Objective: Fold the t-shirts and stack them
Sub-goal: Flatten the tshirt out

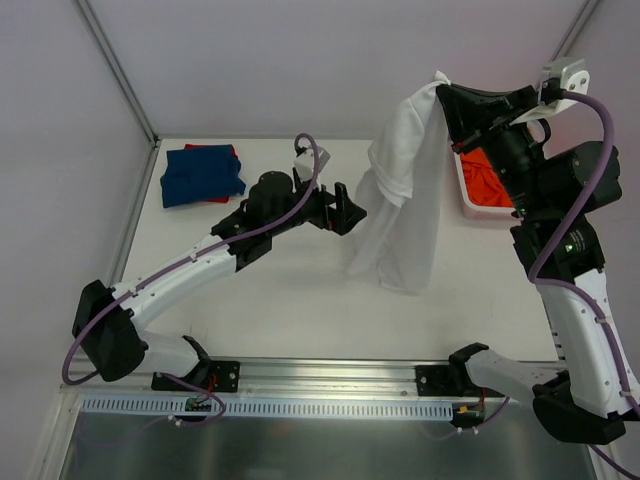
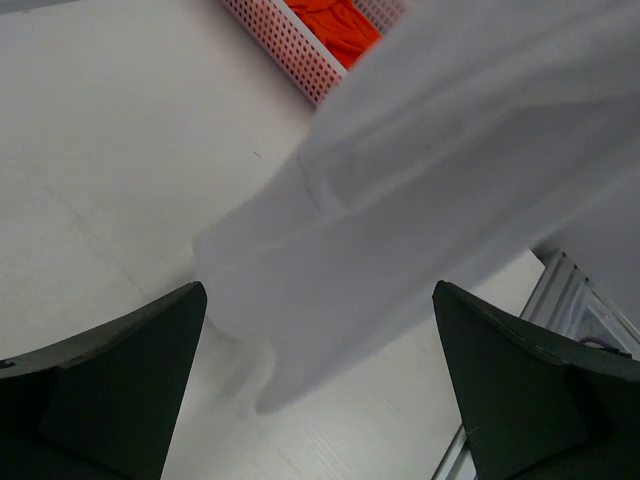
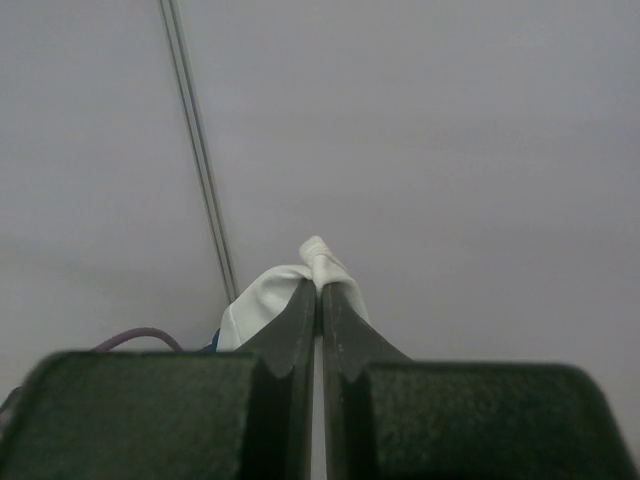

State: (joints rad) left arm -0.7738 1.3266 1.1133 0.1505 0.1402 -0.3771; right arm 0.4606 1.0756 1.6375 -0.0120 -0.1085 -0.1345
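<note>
My right gripper is raised high and shut on the white t-shirt, which hangs down with its lower hem touching the table. In the right wrist view a pinch of the white t-shirt sticks out past the closed gripper. My left gripper is open and empty, just left of the hanging shirt; its view shows the white t-shirt ahead of the gripper. The dark blue t-shirt lies folded on the red t-shirt at the back left. The orange t-shirt lies in the basket.
The white lattice basket stands at the right edge of the table, partly behind my right arm; it also shows in the left wrist view. A metal rail runs along the near table edge.
</note>
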